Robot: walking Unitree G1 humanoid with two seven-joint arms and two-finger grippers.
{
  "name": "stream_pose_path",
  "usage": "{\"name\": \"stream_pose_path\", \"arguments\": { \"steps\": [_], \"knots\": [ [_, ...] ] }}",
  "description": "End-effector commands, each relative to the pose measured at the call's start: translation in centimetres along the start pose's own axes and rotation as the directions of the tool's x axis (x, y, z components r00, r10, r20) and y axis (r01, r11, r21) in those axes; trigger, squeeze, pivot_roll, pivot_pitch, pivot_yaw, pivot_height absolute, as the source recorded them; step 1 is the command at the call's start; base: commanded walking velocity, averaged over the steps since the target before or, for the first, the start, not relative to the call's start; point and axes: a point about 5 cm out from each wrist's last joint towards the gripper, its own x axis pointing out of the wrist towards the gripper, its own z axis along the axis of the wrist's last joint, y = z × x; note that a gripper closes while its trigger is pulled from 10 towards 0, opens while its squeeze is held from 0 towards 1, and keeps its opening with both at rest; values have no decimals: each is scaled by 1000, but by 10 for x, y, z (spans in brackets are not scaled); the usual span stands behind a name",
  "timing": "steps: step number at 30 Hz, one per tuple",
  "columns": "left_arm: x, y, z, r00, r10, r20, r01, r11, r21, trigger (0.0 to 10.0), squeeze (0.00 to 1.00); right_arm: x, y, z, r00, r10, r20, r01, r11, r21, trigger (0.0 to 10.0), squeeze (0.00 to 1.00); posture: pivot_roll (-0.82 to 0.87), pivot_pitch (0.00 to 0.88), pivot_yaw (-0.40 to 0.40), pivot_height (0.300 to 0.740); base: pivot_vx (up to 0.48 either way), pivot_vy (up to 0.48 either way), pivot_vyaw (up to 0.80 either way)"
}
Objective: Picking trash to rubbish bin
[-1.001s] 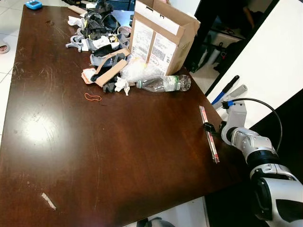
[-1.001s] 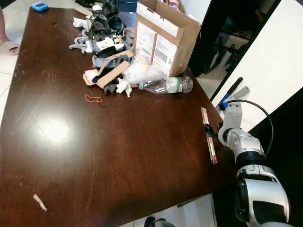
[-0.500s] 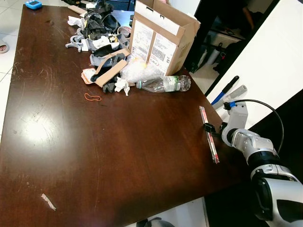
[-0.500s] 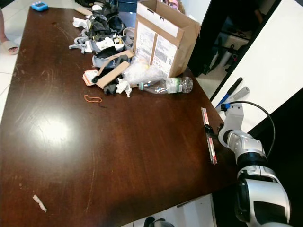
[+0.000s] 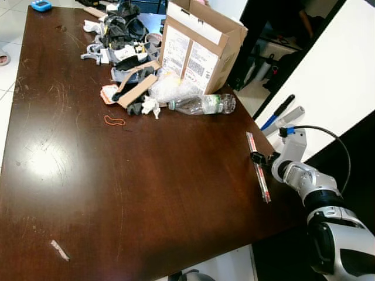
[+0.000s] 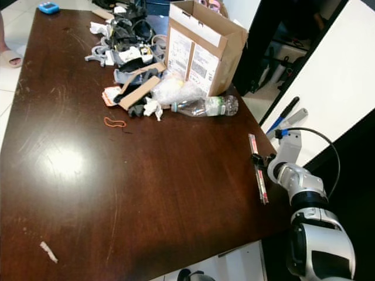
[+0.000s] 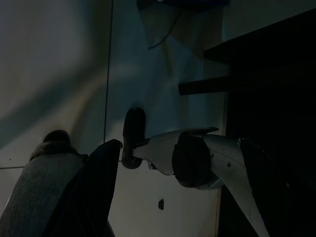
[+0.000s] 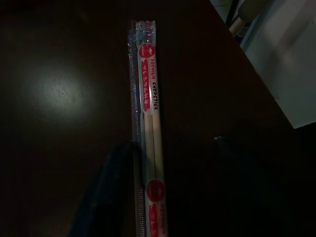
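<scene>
A long wrapped chopsticks packet (image 5: 258, 167), clear with red print, lies near the right edge of the dark wooden table (image 5: 146, 193). My right gripper (image 5: 256, 157) reaches in from that edge and sits low over the packet's middle. In the right wrist view the packet (image 8: 150, 138) runs between the two dark fingers (image 8: 116, 177), so the gripper (image 8: 172, 143) is open and straddles it. Further back lie a clear plastic bottle (image 5: 203, 103) on its side and a heap of trash (image 5: 126, 52). My left arm hangs idle in the shade.
An open cardboard box (image 5: 199, 47) stands behind the bottle. A red rubber band (image 5: 114, 120) and a small paper scrap (image 5: 59, 250) lie on the table. Blue and grey handled tools (image 5: 278, 111) lean beyond the right edge. The left wrist view gives dim floor and my own leg (image 7: 197, 158).
My right arm has edged slightly inward over the table edge toward the packet. The packet and the other things have not moved.
</scene>
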Motion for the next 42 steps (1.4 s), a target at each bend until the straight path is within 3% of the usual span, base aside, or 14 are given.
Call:
{"name": "stream_pose_path", "arguments": {
  "steps": [1, 19, 24, 25, 26, 27, 28, 29, 30, 32, 34, 38, 40, 42],
  "knots": [
    [-11, 0, -35, 993, 14, -121, -21, 998, -54, 10000, 0, 4, -7, -36, 990, -10, -141, 15, 999, 34, 0, 0, 106, 194, -179, 740, 0, 0, 0],
    [-10, 0, -34, 992, 13, -122, -20, 999, -51, 10000, 0, 7, 0, -45, 984, -3, -181, -25, 988, -152, 0, 0, 111, 180, -185, 740, 0, 0, 0],
    [-10, 0, -34, 992, 14, -122, -21, 998, -53, 10000, 0, 7, 17, -26, 986, 155, -55, -158, 985, -63, 0, 0, 113, 182, -182, 740, 0, 0, 0],
    [-10, 0, -35, 992, 15, -122, -21, 998, -54, 10000, 0, 6, 23, -18, 976, 219, -4, -219, 975, -39, 1294, 0, 113, 182, -182, 740, 0, 0, 0],
    [-10, 0, -35, 992, 15, -122, -21, 998, -54, 10000, 0, 6, 23, -18, 976, 219, -4, -219, 975, -39, 1294, 0, 113, 182, -182, 740, 0, 0, 0],
    [-10, 0, -35, 992, 15, -123, -22, 998, -54, 10000, 0, 3, 29, -9, 955, 292, 58, -291, 956, -19, 2588, 0, 112, 182, -179, 740, 0, 0, 0],
    [-11, 1, -35, 992, 16, -123, -23, 998, -54, 10000, 0, -1, 36, 1, 918, 374, 133, -376, 926, -5, 4941, 0, 112, 182, -179, 740, 0, 0, 0],
    [-11, 1, -35, 992, 16, -123, -23, 998, -54, 10000, 0, -5, 40, 8, 889, 421, 181, -428, 904, -1, 4941, 0, 113, 183, -178, 740, 0, 0, 0],
    [-11, 1, -35, 992, 18, -123, -25, 998, -55, 10000, 0, -10, 45, 15, 841, 486, 237, -499, 866, -2, 10000, 0, 113, 183, -178, 740, 0, 0, 0],
    [-11, 1, -35, 992, 19, -122, -26, 998, -56, 10000, 0, -14, 48, 20, 809, 522, 268, -540, 841, -7, 10000, 0, 113, 183, -178, 740, 0, 0, 0],
    [-11, 3, -33, 993, 29, -114, -37, 997, -67, 10000, 0, -25, 54, 27, 734, 599, 319, -620, 783, -42, 10000, 0, 115, 181, -174, 740, 0, 0, 0],
    [-11, 6, -30, 994, 43, -104, -51, 996, -79, 10000, 0, -33, 58, 32, 675, 648, 352, -671, 738, -70, 10000, 0, 115, 181, -174, 740, 0, 0, 0],
    [-11, 6, -30, 994, 43, -104, -51, 996, -79, 10000, 0, -33, 58, 32, 675, 648, 352, -671, 738, -70, 10000, 0, 115, 181, -174, 740, 0, 0, 0],
    [-12, 12, -27, 992, 70, -101, -78, 994, -79, 10000, 0, -42, 63, 36, 593, 704, 389, -728, 676, -112, 10000, 0, 116, 176, -163, 740, 0, 0, 0]
  ]
}}
